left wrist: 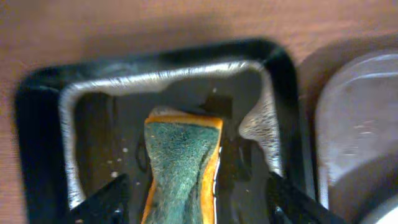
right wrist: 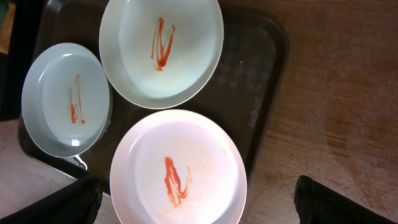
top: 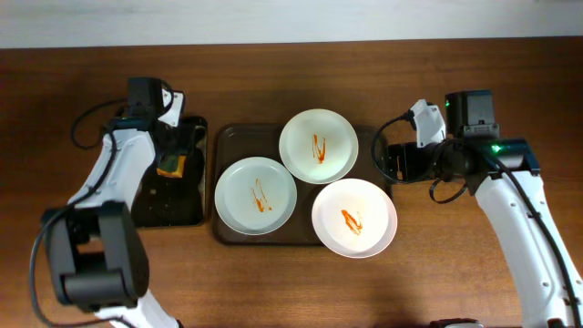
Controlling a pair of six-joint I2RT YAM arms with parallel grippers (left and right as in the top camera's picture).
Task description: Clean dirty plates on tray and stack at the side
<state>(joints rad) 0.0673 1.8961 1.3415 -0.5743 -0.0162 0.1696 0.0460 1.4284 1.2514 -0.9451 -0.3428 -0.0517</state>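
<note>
Three plates lie on the dark brown tray [top: 239,137], each with an orange smear: a white one [top: 318,146] at the back, a pale grey-green one [top: 256,195] on the left, and a white one [top: 354,217] overhanging the front right corner. My left gripper [left wrist: 198,202] is open and straddles a green and orange sponge [left wrist: 180,168], with a gap on each side. My right gripper [right wrist: 199,202] hangs wide open beside the plates, holding nothing; from overhead it [top: 387,162] sits at the tray's right rim.
The sponge [top: 171,164] lies in a small black tray [top: 173,205] left of the brown tray, close to its rim. Bare wooden table surrounds both trays. The right arm's cables hang near the brown tray's right edge.
</note>
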